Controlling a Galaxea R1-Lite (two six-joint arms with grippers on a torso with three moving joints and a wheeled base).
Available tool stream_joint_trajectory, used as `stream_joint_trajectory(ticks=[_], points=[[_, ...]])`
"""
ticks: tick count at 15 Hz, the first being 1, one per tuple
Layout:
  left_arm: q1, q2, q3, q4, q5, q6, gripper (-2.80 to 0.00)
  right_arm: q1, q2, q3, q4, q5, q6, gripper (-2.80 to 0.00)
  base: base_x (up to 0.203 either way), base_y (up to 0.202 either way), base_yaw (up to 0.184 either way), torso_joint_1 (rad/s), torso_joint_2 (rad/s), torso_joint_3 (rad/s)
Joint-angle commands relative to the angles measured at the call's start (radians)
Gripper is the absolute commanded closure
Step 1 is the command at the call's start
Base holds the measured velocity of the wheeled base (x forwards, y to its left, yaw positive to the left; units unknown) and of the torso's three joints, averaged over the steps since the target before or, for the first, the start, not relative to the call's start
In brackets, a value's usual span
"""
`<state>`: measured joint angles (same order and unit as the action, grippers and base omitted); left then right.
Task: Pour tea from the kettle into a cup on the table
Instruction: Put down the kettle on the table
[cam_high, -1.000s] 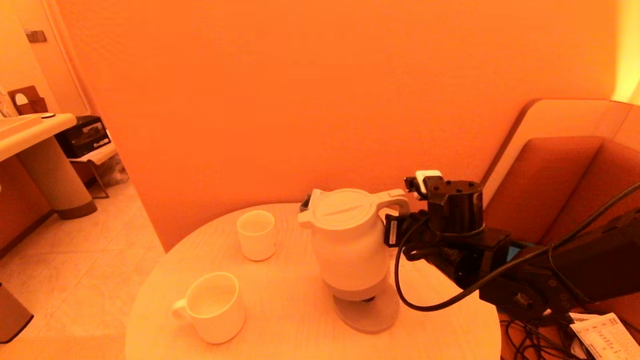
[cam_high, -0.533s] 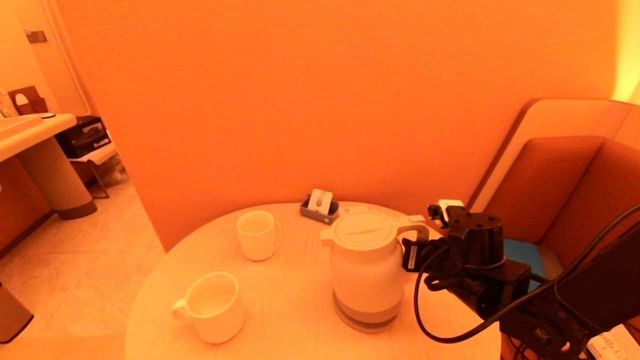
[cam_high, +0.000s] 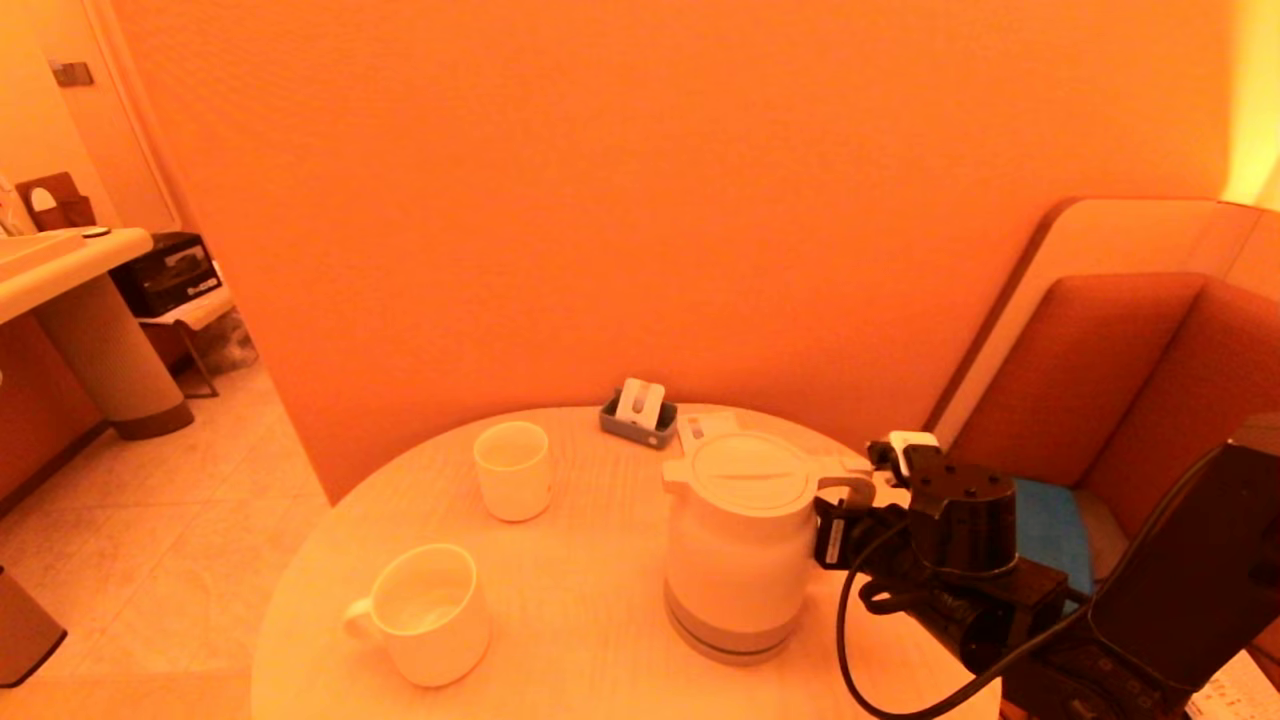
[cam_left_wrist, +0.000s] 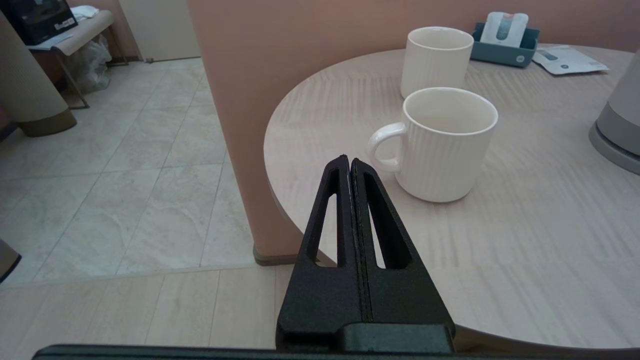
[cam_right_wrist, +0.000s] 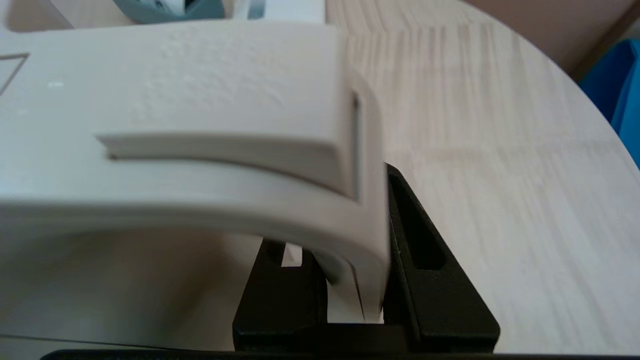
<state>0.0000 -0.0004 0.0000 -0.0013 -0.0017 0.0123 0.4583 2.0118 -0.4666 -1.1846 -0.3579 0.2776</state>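
Standing upright on the table, right of the cup, the kettle is hiding its base. The wrist views are showing the right gripper clamping its handle, and the left gripper pressed closed off-table near a mug.

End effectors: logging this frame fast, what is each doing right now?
Left end effector: shut, holding nothing, off the table edge near the mug.
Right end effector: shut on the kettle handle.
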Motion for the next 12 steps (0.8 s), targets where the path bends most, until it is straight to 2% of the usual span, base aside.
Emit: stream_joint_trajectory(ticks=[1,4,8,10,12], points=[[0.000,0.000,0.000,0.000,0.000,0.000,0.00,0.000,0.022,0.024,-0.016,-0.001,0.001,0.00,0.000,0.000,0.000,0.000,0.00,0.000],[0.000,0.000,0.000,0.000,0.000,0.000,0.00,0.000,0.024,0.062,-0.068,-0.004,-0.003,0.00,0.000,0.000,0.000,0.000,0.00,0.000],[0.000,0.000,0.000,0.000,0.000,0.000,0.00,0.002,0.037,0.099,-0.073,-0.005,-0.011,0.00,0.000,0.000,0.000,0.000,0.00,0.000],[0.000,0.000,0.000,0.000,0.000,0.000,0.00,0.006,0.066,0.125,-0.144,-0.002,-0.026,0.00,0.000,0.000,0.000,0.000,0.00,0.000],[0.000,0.000,0.000,0.000,0.000,0.000,0.00,0.006,0.094,0.137,-0.227,-0.001,-0.085,0.00,0.000,0.000,0.000,0.000,0.00,0.000]])
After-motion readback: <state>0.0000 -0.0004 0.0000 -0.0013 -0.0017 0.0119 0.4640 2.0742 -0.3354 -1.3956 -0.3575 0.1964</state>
